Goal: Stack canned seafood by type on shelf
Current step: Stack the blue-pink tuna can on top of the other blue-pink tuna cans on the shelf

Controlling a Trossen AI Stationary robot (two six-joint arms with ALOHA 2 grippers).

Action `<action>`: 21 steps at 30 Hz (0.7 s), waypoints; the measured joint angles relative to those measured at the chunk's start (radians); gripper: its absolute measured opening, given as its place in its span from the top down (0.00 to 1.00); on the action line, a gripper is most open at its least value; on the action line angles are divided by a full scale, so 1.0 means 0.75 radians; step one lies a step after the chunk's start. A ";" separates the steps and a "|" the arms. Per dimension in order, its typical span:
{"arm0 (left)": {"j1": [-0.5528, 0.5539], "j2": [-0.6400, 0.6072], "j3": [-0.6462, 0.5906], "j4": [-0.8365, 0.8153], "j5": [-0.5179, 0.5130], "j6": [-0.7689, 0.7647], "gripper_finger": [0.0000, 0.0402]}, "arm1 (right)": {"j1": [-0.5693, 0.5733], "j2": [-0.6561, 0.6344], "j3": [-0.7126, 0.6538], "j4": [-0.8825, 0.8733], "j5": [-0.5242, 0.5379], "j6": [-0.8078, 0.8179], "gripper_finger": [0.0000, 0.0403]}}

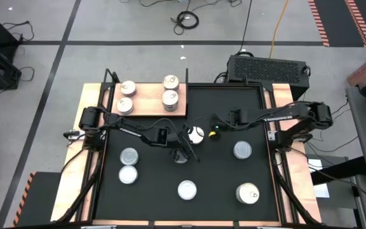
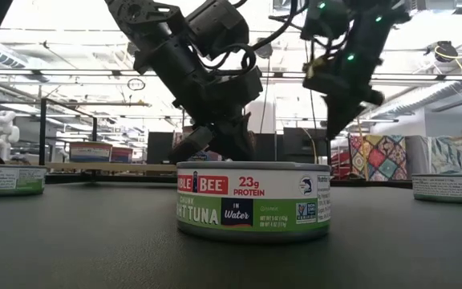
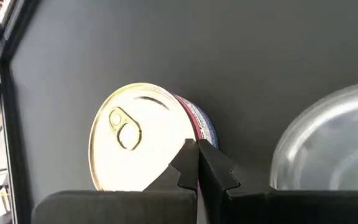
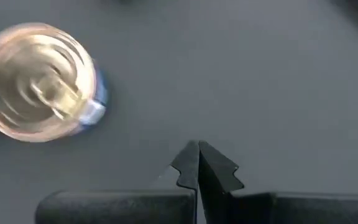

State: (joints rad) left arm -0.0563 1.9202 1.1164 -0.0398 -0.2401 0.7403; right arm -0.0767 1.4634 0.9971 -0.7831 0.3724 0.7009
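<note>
Gold-lidded tin (image 1: 196,134) mid-mat, ungripped; left gripper (image 1: 182,152) and right gripper (image 1: 216,121) both closed, empty. Reopen left, straddle tin squarely, then carry to shelf (image 1: 146,103).

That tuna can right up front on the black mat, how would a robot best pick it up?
By its round side wall, coming straight down from above. The tuna can stands upright on the mat with its flat lid up and open space on both sides, so jaws could drop over the lid and close across the can's width. This is a judgement from its pose.
</note>
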 joint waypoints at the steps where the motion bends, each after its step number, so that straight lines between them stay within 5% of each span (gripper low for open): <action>1: 0.001 -0.007 0.000 -0.018 -0.002 -0.001 1.00 | 0.013 -0.016 0.000 -0.026 0.020 0.016 1.00; 8: -0.008 -0.096 -0.006 -0.076 0.001 -0.007 1.00 | 0.106 -0.163 -0.138 0.043 0.066 0.082 1.00; 21: -0.034 -0.432 -0.017 -0.332 -0.006 -0.155 1.00 | 0.165 -0.420 -0.584 0.582 0.063 0.151 1.00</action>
State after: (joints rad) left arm -0.0818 1.5960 1.1034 -0.2885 -0.2447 0.6243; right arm 0.0467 1.1481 0.5589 -0.3463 0.4200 0.8142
